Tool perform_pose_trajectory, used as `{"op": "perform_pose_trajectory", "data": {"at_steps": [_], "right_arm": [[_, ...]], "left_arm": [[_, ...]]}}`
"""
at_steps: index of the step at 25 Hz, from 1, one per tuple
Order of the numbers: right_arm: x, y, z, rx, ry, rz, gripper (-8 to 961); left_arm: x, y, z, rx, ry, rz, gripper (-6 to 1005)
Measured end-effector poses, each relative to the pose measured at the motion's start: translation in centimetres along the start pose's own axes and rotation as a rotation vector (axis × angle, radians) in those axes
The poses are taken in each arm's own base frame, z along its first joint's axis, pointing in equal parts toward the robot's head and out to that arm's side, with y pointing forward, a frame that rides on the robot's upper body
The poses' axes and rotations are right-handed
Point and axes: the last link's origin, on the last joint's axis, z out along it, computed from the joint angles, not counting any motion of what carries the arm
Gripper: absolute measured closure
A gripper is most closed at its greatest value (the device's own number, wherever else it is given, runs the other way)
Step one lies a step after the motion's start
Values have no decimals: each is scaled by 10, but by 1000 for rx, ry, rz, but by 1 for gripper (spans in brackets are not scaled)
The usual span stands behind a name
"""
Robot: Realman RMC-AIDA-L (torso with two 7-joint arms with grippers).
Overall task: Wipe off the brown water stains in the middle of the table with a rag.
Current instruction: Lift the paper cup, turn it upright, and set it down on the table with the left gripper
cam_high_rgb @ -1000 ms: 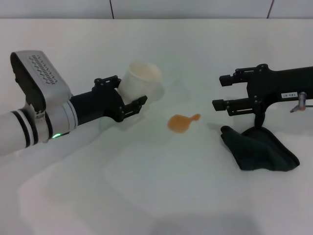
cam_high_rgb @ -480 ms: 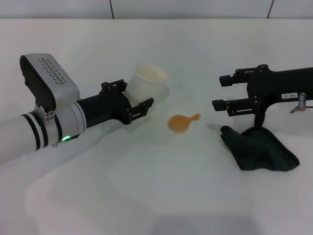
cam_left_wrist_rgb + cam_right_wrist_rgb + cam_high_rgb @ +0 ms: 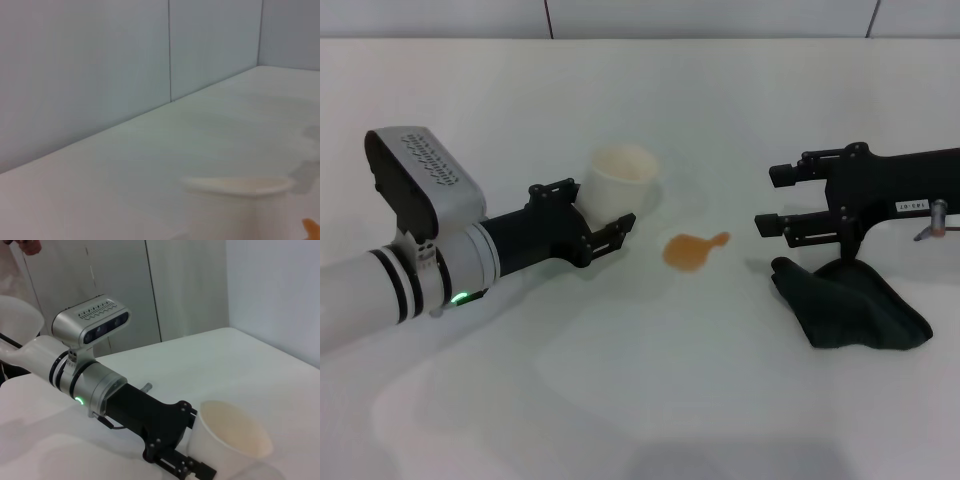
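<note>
The brown water stains (image 3: 690, 250) are a small orange-brown blot with a thin tail in the middle of the white table (image 3: 620, 390). My left gripper (image 3: 598, 206) is shut on a white paper cup (image 3: 618, 183), held tilted just left of the blot. The dark rag (image 3: 850, 305) lies crumpled on the table at the right. My right gripper (image 3: 772, 198) is open and empty, hovering above the rag's left end, pointing toward the blot. The right wrist view shows the left arm (image 3: 95, 385) and the cup (image 3: 232, 440). The left wrist view shows the cup's rim (image 3: 240, 186) and a sliver of the blot (image 3: 312, 227).
A tiled wall (image 3: 700, 18) runs along the table's far edge. The left arm's silver camera housing (image 3: 420, 180) stands above the table at the left.
The left gripper has kept the cup tilted and lowered it toward the table, beside the blot. The right gripper has shifted slightly toward the front. The rag and blot have not moved.
</note>
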Motion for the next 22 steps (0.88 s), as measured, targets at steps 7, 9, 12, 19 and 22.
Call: {"op": "perform_pose_trajectory", "data": {"at_steps": [7, 9, 12, 19, 22], "right_arm": [[2, 0, -1, 3, 2, 5, 245], [2, 0, -1, 2, 2, 5, 245], [2, 0, -1, 2, 2, 6, 245], [1, 0, -1, 2, 3, 2, 245], [1, -1, -1, 1, 3, 1, 246]], "left_arm": [[-6, 1, -2, 2, -20, 5, 342], [-8, 1, -3, 6, -25, 2, 337], [-9, 0, -6, 14, -17, -5, 213], [-8, -1, -6, 16, -14, -9, 152], [-10, -1, -7, 19, -16, -12, 151]]}}
